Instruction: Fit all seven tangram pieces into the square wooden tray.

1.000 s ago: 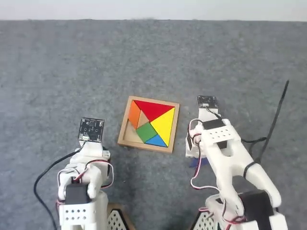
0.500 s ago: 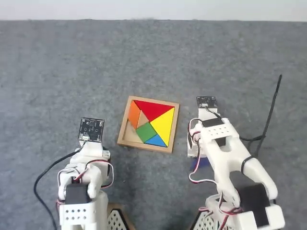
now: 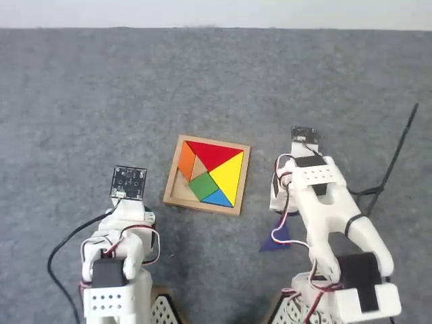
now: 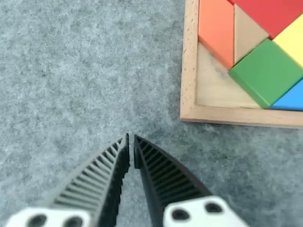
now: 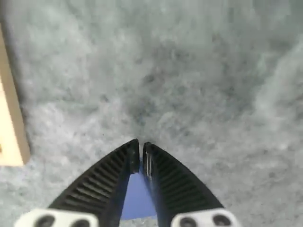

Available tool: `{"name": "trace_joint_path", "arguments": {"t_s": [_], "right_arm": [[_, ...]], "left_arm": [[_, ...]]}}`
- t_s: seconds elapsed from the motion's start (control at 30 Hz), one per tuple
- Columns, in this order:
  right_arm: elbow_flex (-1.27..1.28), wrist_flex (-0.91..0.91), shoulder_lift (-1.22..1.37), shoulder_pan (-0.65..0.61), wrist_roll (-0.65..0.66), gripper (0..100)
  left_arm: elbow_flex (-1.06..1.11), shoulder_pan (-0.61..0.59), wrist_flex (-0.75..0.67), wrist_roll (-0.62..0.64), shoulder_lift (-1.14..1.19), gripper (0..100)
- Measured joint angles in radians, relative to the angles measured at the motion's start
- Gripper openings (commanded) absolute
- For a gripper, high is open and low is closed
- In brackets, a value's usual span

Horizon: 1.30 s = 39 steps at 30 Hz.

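- No text, number, label or sign can be read anywhere here.
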Motion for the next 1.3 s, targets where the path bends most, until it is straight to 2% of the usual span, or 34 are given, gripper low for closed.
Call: {"name": "trace_joint_path", "arguments": {"t_s": [0.13, 0.3, 0.4, 0.5, 0.67, 1.0, 1.1, 1.3], "right_arm": [[0.041, -0.002, -0.143, -0.009, 0.003, 11.0], [0.238, -0.008, -0.399, -0.08, 0.057, 29.4], [0.311, 0.0, -0.502, -0.124, 0.146, 36.7], [0.318, 0.04, -0.534, -0.155, 0.381, 33.8], [0.316, 0.13, -0.535, -0.207, 0.936, 31.7], [0.318, 0.265, -0.535, -0.212, 1.807, 31.4], [0.318, 0.253, -0.535, -0.213, 1.955, 31.4], [0.351, 0.219, -0.535, -0.212, 2.102, 31.4]], "left_arm": [[0.0, 0.0, 0.0, 0.0, 0.0, 2], [0.0, 0.0, 0.0, 0.0, 0.0, 2], [0.0, 0.0, 0.0, 0.0, 0.0, 2], [0.0, 0.0, 0.0, 0.0, 0.0, 2], [0.0, 0.0, 0.0, 0.0, 0.0, 2], [0.0, 0.0, 0.0, 0.0, 0.0, 2], [0.0, 0.0, 0.0, 0.0, 0.0, 2], [0.0, 0.0, 0.0, 0.0, 0.0, 2]]}}
